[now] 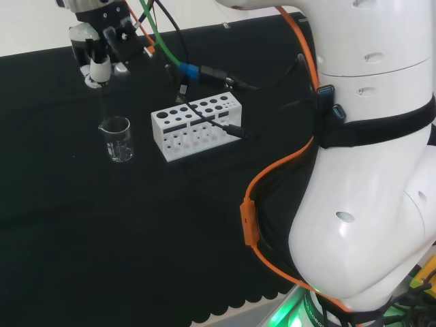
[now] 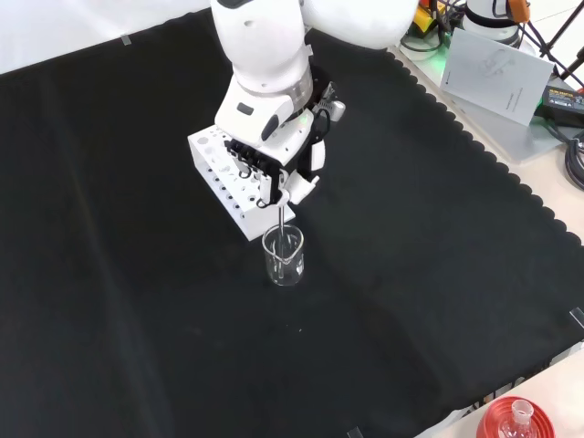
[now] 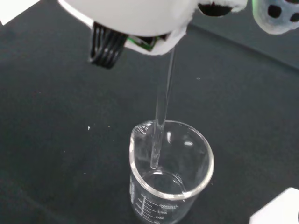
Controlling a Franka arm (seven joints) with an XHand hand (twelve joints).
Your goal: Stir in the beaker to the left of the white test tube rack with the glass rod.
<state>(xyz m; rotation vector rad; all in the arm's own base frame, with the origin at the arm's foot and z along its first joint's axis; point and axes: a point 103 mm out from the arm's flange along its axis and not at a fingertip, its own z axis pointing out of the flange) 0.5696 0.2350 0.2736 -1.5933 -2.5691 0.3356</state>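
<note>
The glass rod (image 3: 161,112) is pinched in the curled fingers of the robot hand (image 2: 274,178) & hangs near-vertical, so the tip can go straight down through the mouth without knocking the wall. In the wrist view the rod's lower end is seen inside the beaker (image 3: 170,172), above the bottom; contact w/ the glass can't be judged. No liquid is plainly made out.

In the head view the beaker (image 1: 117,138) stands at centre-left of the frame, just left of the white test tube rack (image 1: 196,126), apart from it. In the front view it is below the rack, near frame centre, on the black-clothed desk (image 2: 109,274). The robot hand is kept directly over the beaker, presumably so stirring needs only small circles.

Writing: graduation marks & small print are seen on the beaker's side, too small to be read.
</note>
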